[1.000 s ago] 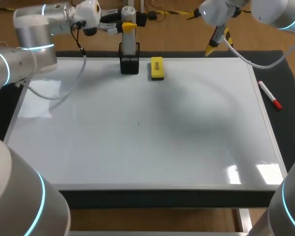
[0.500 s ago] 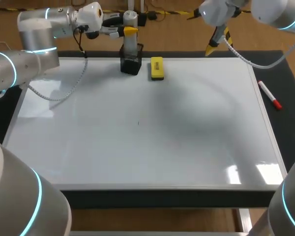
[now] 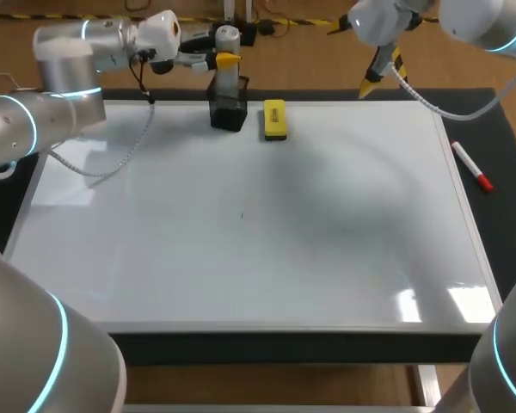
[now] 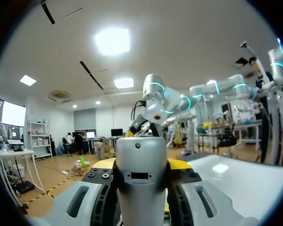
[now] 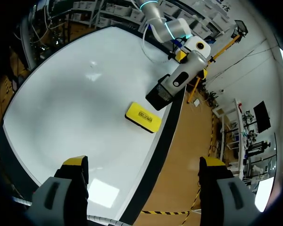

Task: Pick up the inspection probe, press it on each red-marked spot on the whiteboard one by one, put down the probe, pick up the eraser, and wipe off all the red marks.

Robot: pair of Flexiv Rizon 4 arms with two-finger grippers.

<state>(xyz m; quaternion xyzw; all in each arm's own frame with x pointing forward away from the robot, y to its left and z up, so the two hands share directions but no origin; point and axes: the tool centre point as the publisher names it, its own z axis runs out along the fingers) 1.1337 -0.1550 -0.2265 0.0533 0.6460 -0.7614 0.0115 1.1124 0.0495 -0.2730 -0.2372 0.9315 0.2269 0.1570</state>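
Probe [image 3: 228, 86], we judge, is rigid and slick; our left gripper [image 3: 224, 58] clamps its upper barrel, while our right gripper [image 5: 144, 164] hangs wide open, empty.

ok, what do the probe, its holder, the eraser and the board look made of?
Grey cylindrical probe: smooth matte grey shell, likely plastic or painted metal.
Black square holder: dotted texture, perhaps perforated metal or mesh.
Yellow block eraser: shiny yellow plastic top, dark base, maybe felt.
White board: glossy coated surface, lamp glare shows.
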